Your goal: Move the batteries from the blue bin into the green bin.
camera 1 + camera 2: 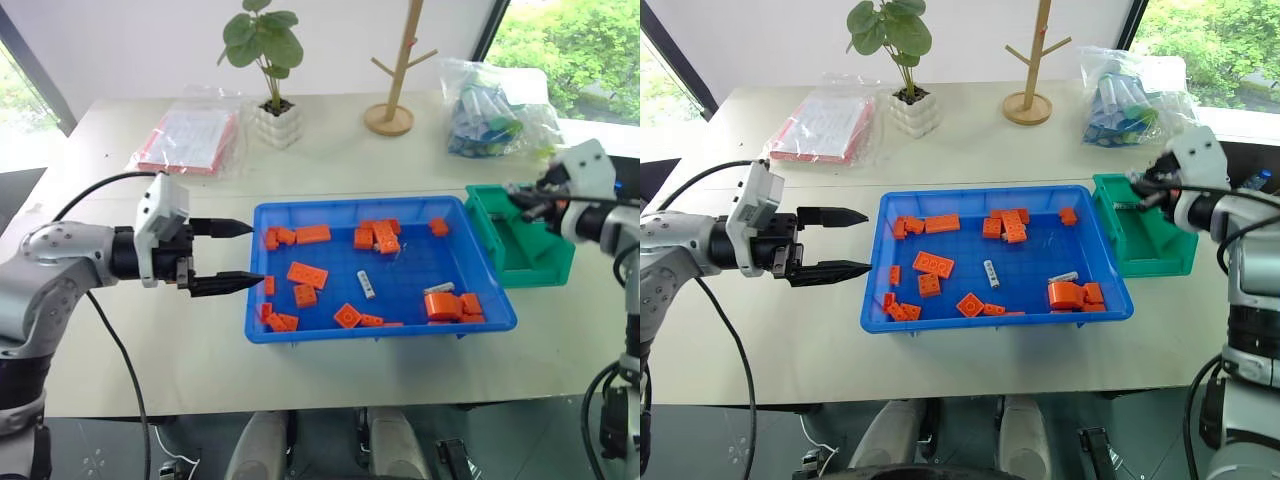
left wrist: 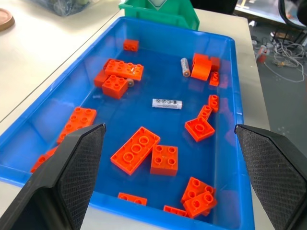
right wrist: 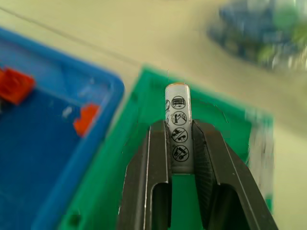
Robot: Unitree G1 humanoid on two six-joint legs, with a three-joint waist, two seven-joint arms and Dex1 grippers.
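Note:
The blue bin (image 1: 380,331) lies mid-table with orange bricks (image 1: 307,274) scattered in it. Three batteries lie on its floor, one near the middle (image 1: 366,285), one by the right-hand bricks (image 1: 438,288) and one mostly hidden among the back-middle bricks. The green bin (image 1: 522,250) stands against the blue bin's right wall. My right gripper (image 1: 522,197) hovers over the green bin's back edge, shut on a fourth battery (image 3: 178,125) that sticks out past its fingertips. My left gripper (image 1: 255,254) is open and empty, pointing at the blue bin's left wall from just outside it.
At the back of the table stand a potted plant (image 1: 272,110), a wooden stand (image 1: 392,112) and a plastic bag of parts (image 1: 495,110). A red-and-white packet (image 1: 190,140) lies at the back left. Bare tabletop lies left of and in front of the blue bin.

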